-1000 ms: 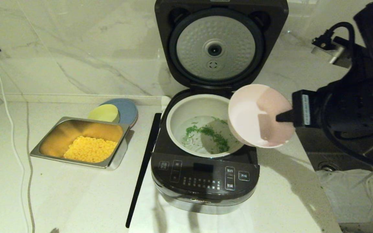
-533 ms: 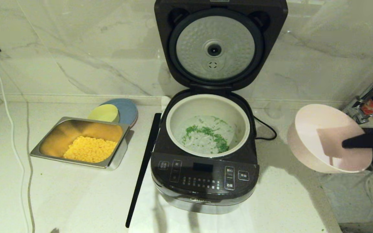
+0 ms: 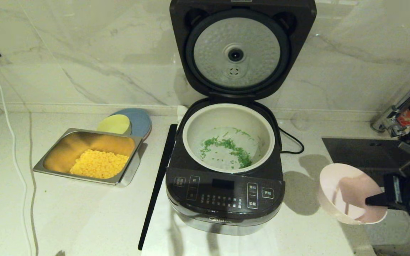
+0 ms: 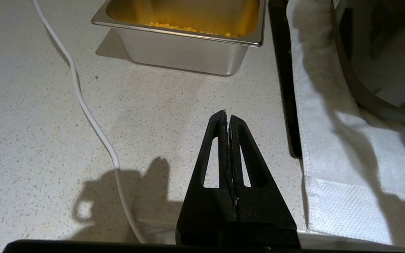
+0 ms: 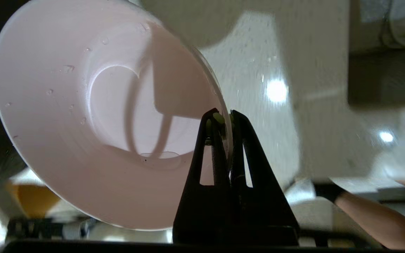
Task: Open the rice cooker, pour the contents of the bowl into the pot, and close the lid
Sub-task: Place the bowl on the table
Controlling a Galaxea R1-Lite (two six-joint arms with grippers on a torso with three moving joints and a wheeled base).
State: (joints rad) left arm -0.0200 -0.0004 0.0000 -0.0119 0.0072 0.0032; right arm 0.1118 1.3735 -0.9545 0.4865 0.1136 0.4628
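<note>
Right claw (image 3: 368, 201) pinched on emptied bowl (image 3: 347, 193) rim, right of the rice cooker (image 3: 224, 192); greens (image 3: 228, 147) in pot (image 3: 205, 122); lower gently, level first, apparently onto tabletop (image 3: 308, 227); left claw (image 4: 227, 119) closed, left of cooker.

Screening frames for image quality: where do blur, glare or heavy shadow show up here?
Head view: sharp; pink bowl and right end effector cast shadows leftward toward the rice cooker. Right wrist view: background countertop smeared, with bright glare spots; bowl and right end effector fairly crisp. Left wrist view: sharp; left end effector shadow falls on the speckled counter.
</note>
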